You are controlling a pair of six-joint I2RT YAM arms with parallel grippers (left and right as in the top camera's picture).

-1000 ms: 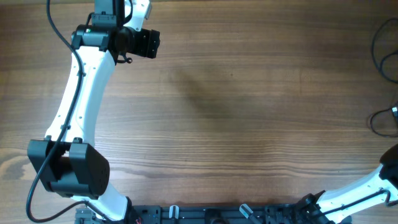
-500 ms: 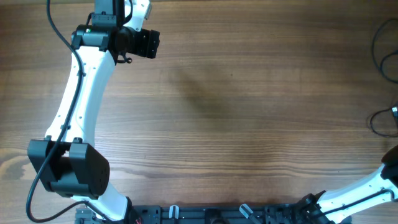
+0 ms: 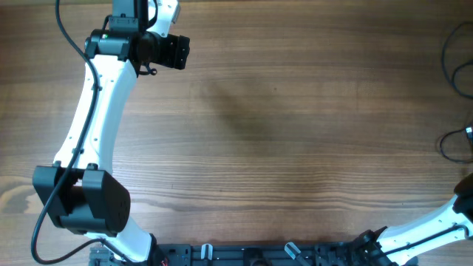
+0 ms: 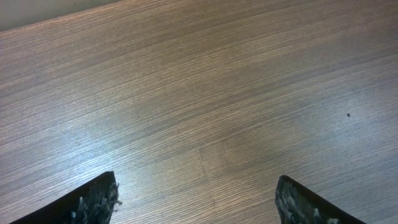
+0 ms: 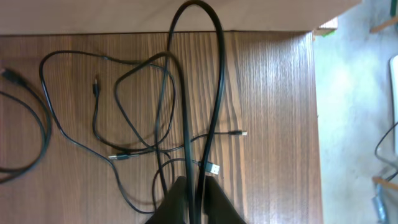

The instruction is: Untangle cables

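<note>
The cables [image 5: 118,93] lie in loose thin black loops on the wooden table, near its right edge. A thicker black cable loop [image 5: 217,74] rises from between the fingers of my right gripper [image 5: 194,182], whose jaws stand close together around its two strands. A silver USB plug [image 5: 212,168] lies just beside the right finger, and a tiny plug [image 5: 239,132] lies farther out. In the overhead view, parts of the cables [image 3: 452,59] show at the right edge; my right gripper is out of that frame. My left gripper [image 4: 196,183] hangs open over bare wood at the far left [image 3: 171,52].
The table's right edge [image 5: 314,124] drops to a grey floor close beside the cables. Another cable loop [image 3: 451,144] lies at the overhead view's right border. The right arm [image 3: 429,225] comes in from the bottom right corner.
</note>
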